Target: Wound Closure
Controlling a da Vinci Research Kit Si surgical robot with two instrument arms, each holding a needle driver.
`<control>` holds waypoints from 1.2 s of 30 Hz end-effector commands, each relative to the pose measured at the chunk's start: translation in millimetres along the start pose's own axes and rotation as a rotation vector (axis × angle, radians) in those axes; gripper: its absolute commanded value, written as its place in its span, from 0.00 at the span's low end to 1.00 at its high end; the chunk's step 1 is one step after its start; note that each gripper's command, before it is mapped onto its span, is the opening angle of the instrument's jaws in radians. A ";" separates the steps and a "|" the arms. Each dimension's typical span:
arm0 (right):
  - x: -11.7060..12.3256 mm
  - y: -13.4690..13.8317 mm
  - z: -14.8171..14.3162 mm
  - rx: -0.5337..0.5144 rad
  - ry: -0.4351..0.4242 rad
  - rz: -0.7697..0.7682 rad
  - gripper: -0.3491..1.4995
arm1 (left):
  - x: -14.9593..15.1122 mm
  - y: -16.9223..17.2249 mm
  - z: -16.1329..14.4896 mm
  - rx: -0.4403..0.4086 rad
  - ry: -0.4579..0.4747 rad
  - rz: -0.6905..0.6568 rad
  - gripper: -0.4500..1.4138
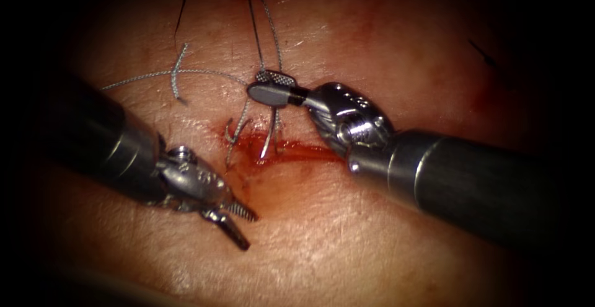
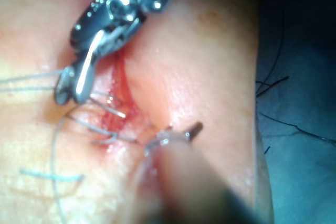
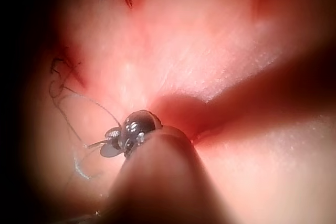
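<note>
Grey braided thread (image 1: 186, 72) is running in from the left across the tissue (image 1: 347, 232) in the endoscope view. It is reaching the right tool (image 1: 271, 87), whose jaws are pressing together on it just above the cut (image 1: 304, 152); a long loop is rising beyond them. A thin bright curved piece, taken for the needle (image 1: 270, 136), is hanging just below those jaws. Its lower end is sitting in the red fluid (image 1: 254, 146) in the cut; I cannot tell whether the end is buried in the tissue or whether the jaws are touching its upper end. The left tool (image 1: 238, 223) is hovering below and left of the cut, jaws apart, holding nothing.

In the left wrist view the right tool (image 2: 71, 85) is showing the same clamp, thread (image 2: 26, 80) leaving it taut. Stiff grey strands are crossing the cut (image 2: 123, 82). The left tool (image 2: 181, 132) is showing both tips spread and empty.

In the right wrist view the right tool (image 3: 113, 142) is lying close to the tissue, with thread (image 3: 79, 103) curling beside it.

Handling judgement: the needle is looking light, rigid and slippery, so a grip on the bare mid-curve, across the serrated jaw faces, is seeming best. The thread is appearing springy and the tissue soft, likely to tear under a sideways pull.
</note>
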 end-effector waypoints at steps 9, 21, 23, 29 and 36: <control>-2.0 0.8 1.7 0.074 0.006 0.116 0.00 | -2.3 -0.2 1.4 0.002 -0.007 -0.010 0.61; -5.6 2.1 2.9 0.109 -0.060 0.316 0.00 | -8.2 0.6 0.1 0.004 -0.025 -0.024 0.61; -6.6 2.2 3.3 0.120 -0.093 0.348 0.00 | -8.7 0.6 -0.1 0.007 -0.025 -0.025 0.61; -7.7 1.3 3.5 0.126 -0.143 0.378 0.00 | -8.6 0.4 -0.1 0.010 -0.023 -0.032 0.61; -9.7 -1.1 2.2 0.110 -0.204 0.412 0.00 | -8.5 0.4 -0.3 0.011 -0.021 -0.032 0.61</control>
